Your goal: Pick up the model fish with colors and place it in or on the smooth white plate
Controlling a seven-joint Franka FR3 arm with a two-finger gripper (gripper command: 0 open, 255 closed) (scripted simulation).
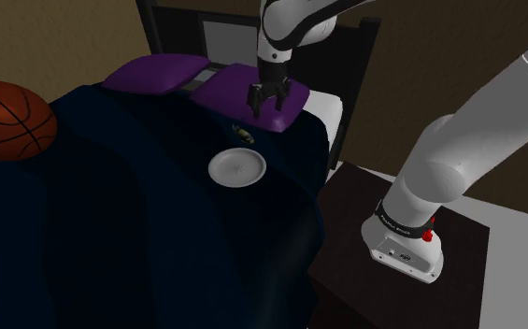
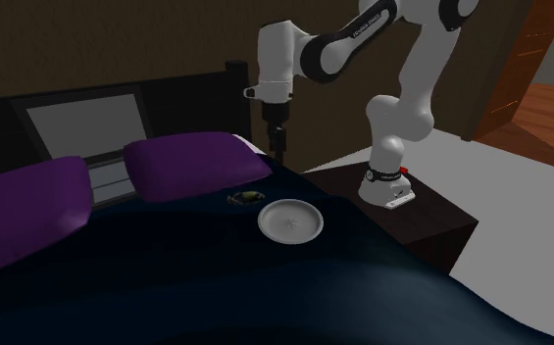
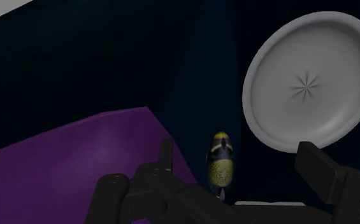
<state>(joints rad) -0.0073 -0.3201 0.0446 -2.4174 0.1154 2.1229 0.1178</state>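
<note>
Now, claw [image 3: 236,153]: my fingers stand apart and hold nothing; I hang above the fish, I judge to come down around it.
Fish [image 3: 220,162]: yellow and dark, lying on the bed [image 1: 140,215] just beside the purple pillow [image 3: 76,165], near the plate.
Plate [image 3: 306,83]: white, bare, flat on the cover, my target.
Bed: dark navy cover; a basketball [image 1: 5,117] lies well apart.
Room: brown wall, dark headboard [image 2: 88,98].

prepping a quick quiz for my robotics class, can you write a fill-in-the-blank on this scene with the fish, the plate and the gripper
1. The pillows next to the fish are ____ in colour.
2. The gripper hangs above the fish with its fingers ____.
3. The orange ball on the dark blanket is a ____.
4. The white plate has ____ on it.
Missing words: purple; open; basketball; nothing.
</note>
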